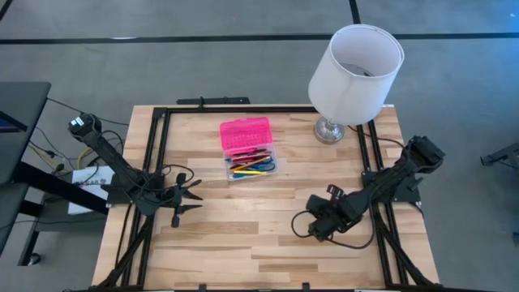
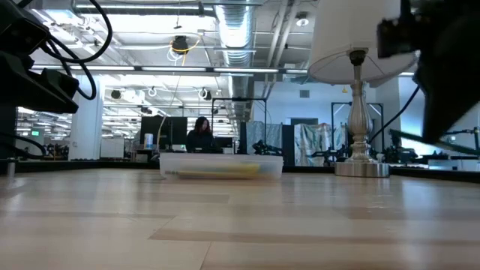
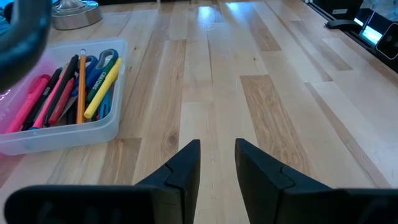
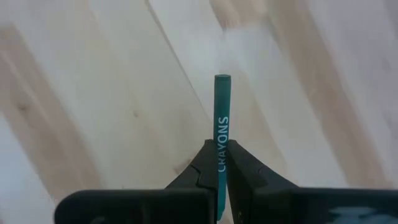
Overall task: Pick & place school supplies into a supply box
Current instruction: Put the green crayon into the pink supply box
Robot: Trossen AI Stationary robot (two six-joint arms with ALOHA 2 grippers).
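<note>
One teal crayon (image 4: 222,134) stands clamped between the fingers of the right tool (image 4: 222,177), its free end poking out over the bare wooden surface (image 1: 243,235), well apart from the supply box (image 1: 251,166). From above, the crayon is hidden under that arm. The left tool (image 3: 217,163) waits near the box with fingers apart. Inside the clear box lie pens and markers (image 3: 68,90); its pink lid (image 1: 246,135) rests open behind.
</note>
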